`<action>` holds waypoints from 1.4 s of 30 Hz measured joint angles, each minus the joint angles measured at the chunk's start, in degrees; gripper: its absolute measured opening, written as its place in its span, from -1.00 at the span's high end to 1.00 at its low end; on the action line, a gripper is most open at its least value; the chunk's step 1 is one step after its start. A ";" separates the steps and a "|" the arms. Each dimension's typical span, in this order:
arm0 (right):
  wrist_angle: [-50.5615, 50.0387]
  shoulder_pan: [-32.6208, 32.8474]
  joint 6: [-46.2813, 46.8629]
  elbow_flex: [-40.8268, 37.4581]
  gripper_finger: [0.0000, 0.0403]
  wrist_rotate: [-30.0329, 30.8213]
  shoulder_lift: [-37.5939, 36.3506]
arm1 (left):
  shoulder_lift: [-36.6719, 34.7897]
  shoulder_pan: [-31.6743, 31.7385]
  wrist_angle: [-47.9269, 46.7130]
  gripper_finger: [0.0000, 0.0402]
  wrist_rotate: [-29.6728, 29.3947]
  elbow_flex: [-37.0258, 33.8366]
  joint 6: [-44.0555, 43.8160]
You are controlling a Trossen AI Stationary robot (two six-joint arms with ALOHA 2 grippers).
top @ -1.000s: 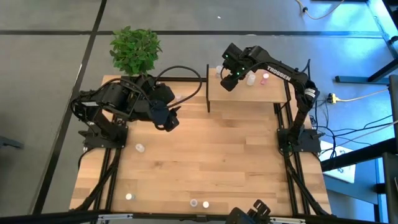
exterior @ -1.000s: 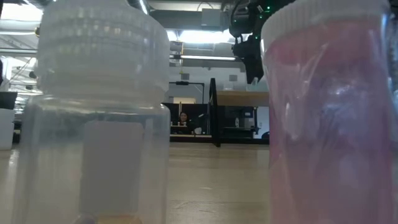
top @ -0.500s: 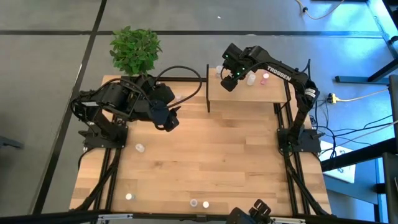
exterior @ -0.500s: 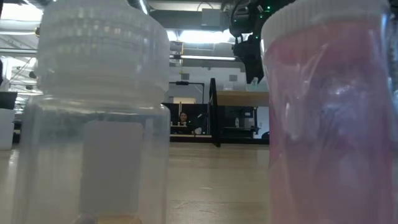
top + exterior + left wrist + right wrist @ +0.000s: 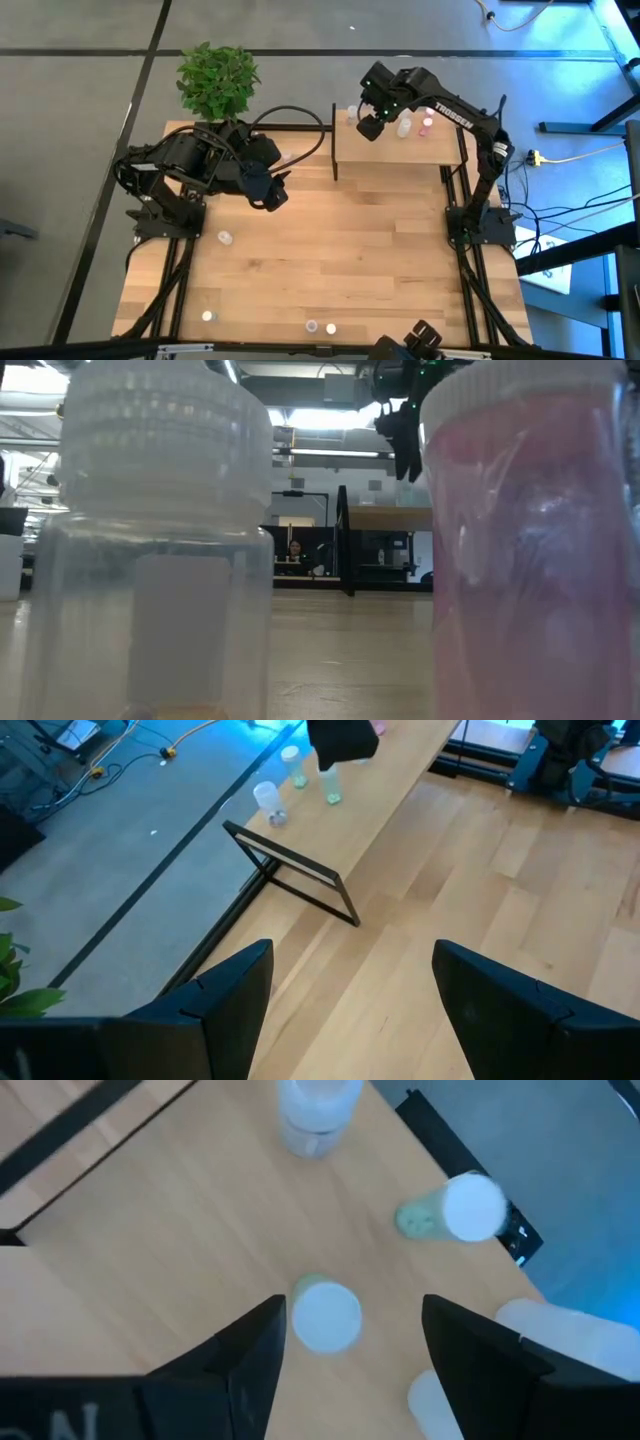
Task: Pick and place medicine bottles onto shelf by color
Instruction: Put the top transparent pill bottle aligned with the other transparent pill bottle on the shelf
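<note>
Right gripper (image 5: 369, 127) hovers over the shelf (image 5: 400, 150) rear-left corner, jaws wide, empty, above a standing bottle (image 5: 326, 1316). Cap colours there are indistinct. Left gripper (image 5: 272, 195), jaws wide and empty, waits over the tabletop (image 5: 330, 260).

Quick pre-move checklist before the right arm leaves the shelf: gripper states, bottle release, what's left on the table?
1. Right gripper jaws apart above the light-wood shelf with black posts: ok.
2. Small translucent bottle with a pale cap free between the right fingers, standing on the shelf: ok.
3. Neighbouring bottles on the shelf upright, including the green-tinted one: ok.
4. Bottles grouped by cap colour: cannot tell.
5. Left gripper open, empty, waiting over the wooden tabletop: ok.
6. All bottles shelved: not ok, loose bottles remain, such as the white-capped one.
</note>
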 joint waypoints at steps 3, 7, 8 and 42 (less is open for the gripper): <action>-1.88 -0.02 0.20 2.49 -0.17 0.00 0.00 | 0.00 0.01 0.00 -0.34 0.00 0.00 0.00; -5.43 0.57 0.24 7.12 -0.17 -0.12 0.00 | 0.00 0.00 -0.02 -0.34 0.00 0.00 -0.03; -6.28 0.95 0.15 8.48 -0.17 -0.24 0.00 | 0.00 0.00 -0.02 -0.34 0.00 0.00 -0.07; -12.23 35.48 -9.97 23.51 -0.17 0.42 -7.57 | -0.02 1.90 -0.03 -0.34 10.53 0.00 -6.23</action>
